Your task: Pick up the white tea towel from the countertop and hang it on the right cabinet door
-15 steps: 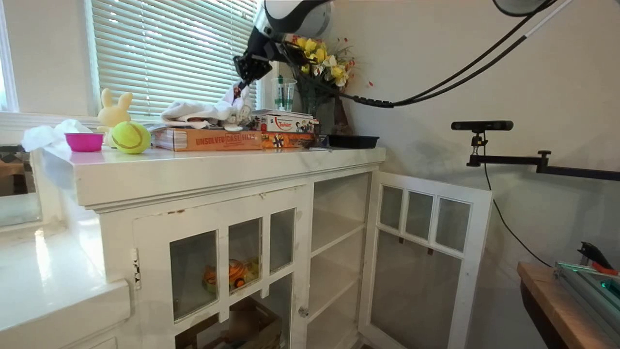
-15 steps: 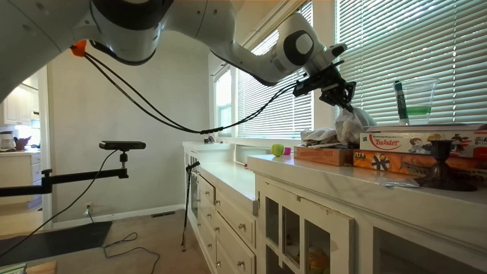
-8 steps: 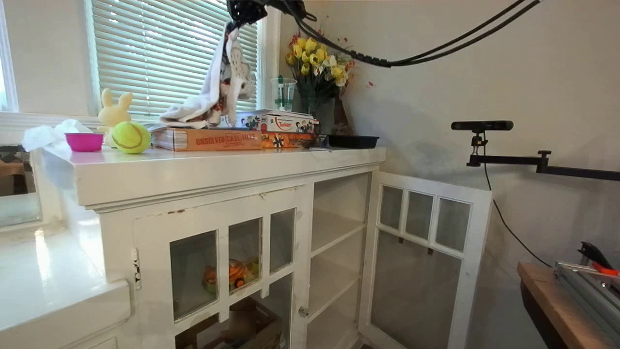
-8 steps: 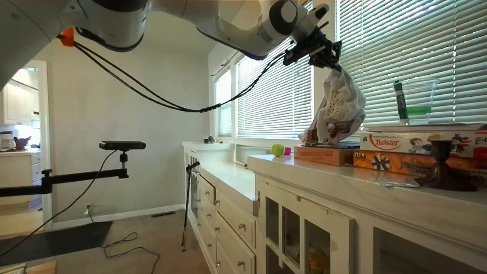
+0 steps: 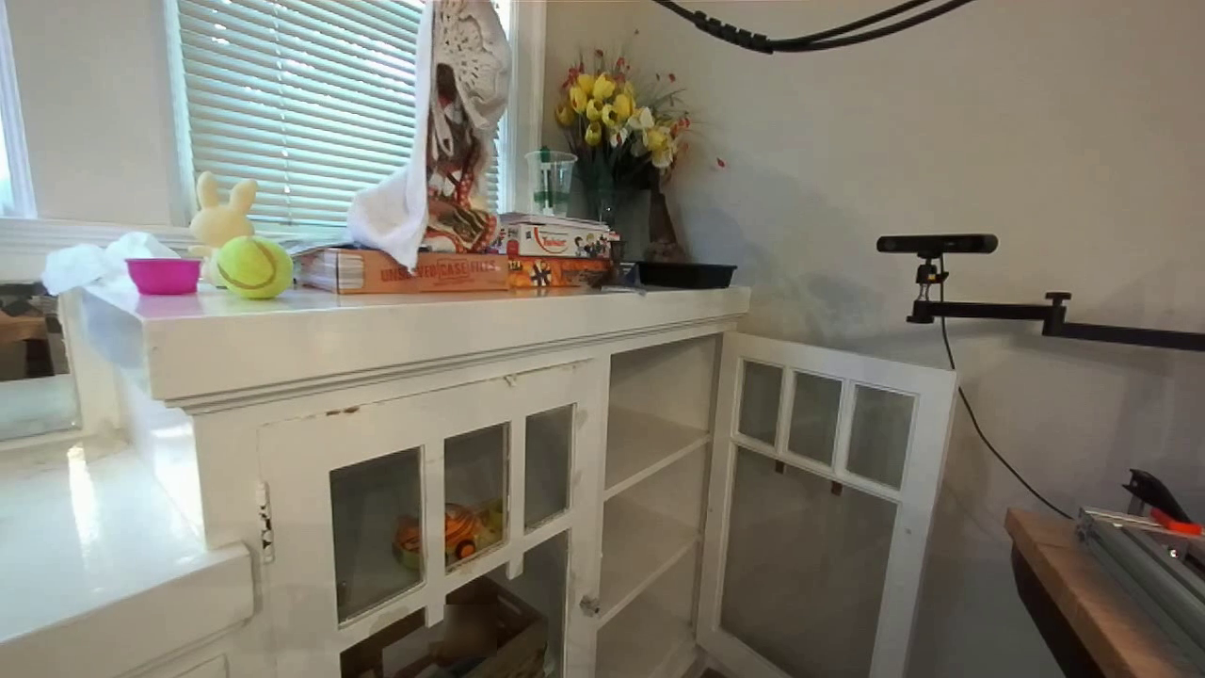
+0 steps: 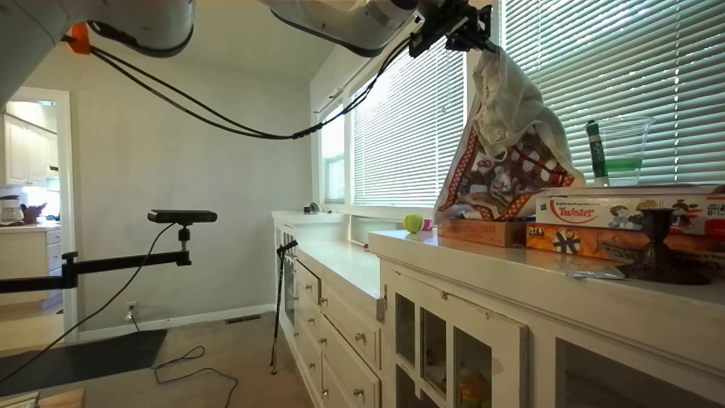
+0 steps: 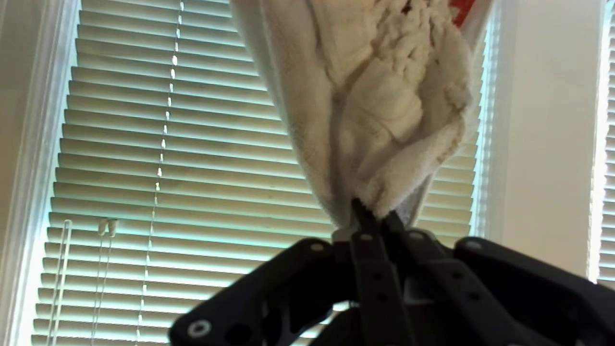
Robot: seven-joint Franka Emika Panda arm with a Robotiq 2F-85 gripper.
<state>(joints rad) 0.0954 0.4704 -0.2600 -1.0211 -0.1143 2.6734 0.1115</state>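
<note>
Wrist view, closest in, finds the jaws pressed together on a gathered bunch of the white tea towel, the cloth fanning out beyond their tips. That narrow pinch makes sense: one held peak leaves most of the fabric free to drape, which suits hanging it over something. In an exterior view the towel hangs below the jaws, crocheted part high, printed folds (white is only half the story of this cloth) widening on the way down. At the bottom it overlaps the case-files box; whether it rests there or merely passes in front cannot be told.

Just beside the hem, also well below the jaws, the Twister box lies flat upon an orange game box, probably stacked to save room on the cabinet top. Behind the jaws hang the blinds.

Farther off stands the right cabinet door, low and to one side of the jaws, with nothing draped on it. It is swung out, most likely so that its top edge can take the towel. A carry sideways, then down, seems called for, hem clear of the boxes.
</note>
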